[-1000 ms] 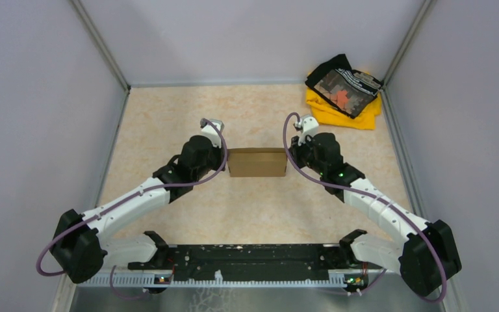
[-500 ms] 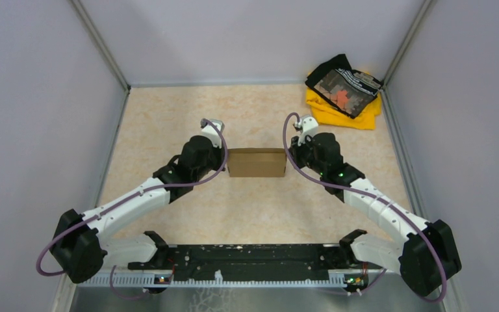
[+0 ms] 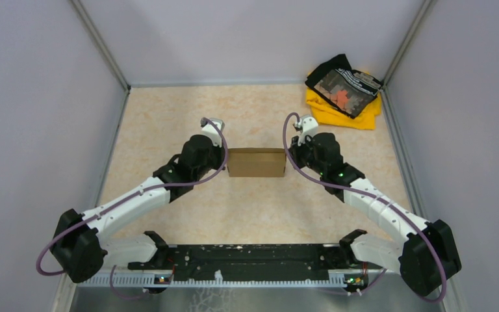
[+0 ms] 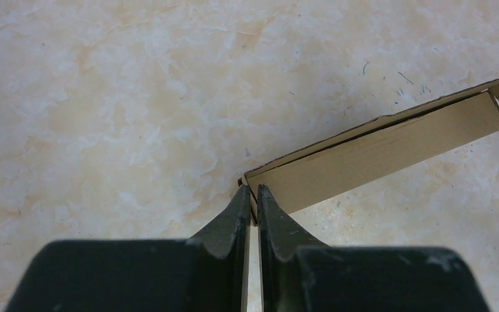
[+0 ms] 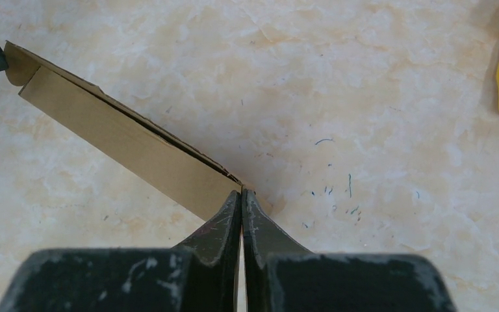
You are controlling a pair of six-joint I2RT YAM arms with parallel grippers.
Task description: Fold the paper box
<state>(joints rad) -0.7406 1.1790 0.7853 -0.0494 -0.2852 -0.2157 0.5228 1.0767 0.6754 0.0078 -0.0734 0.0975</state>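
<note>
Two white arms reach inward from the near corners of the bench [image 3: 169,123] and meet the paper box [image 3: 256,162] end-on, the left arm at its left end and the right arm at its right end. The box lies flat near the middle of the marbled beige bench, its long side running across the overhead view. It is plain brown and unprinted, a low rectangle with its top panel down.

From the left wrist, the left tool [image 4: 251,190] has its dark fingers drawn close, with only a thin slit between them. Its tips sit at the near corner of the box, where a sliver of cardboard shows. Whether that edge is actually pinched cannot be told. Along the far long edge, a dark line separates the top panel from the wall, so the top sits slightly lifted there.

From the right wrist, the right tool [image 5: 242,192] is fully closed, finger against finger, and its tips touch the box's near corner. No cardboard can be made out between them. At the far end of the box in this view a rounded tab [image 5: 14,65] sticks out, just beside a dark fingertip of the left tool.

Small scribble marks [image 5: 328,190] dot the bench beside the right tool. In the far right corner, well apart from the box, a black cloth [image 3: 343,83] lies on top of a yellow cloth [image 3: 338,116].
</note>
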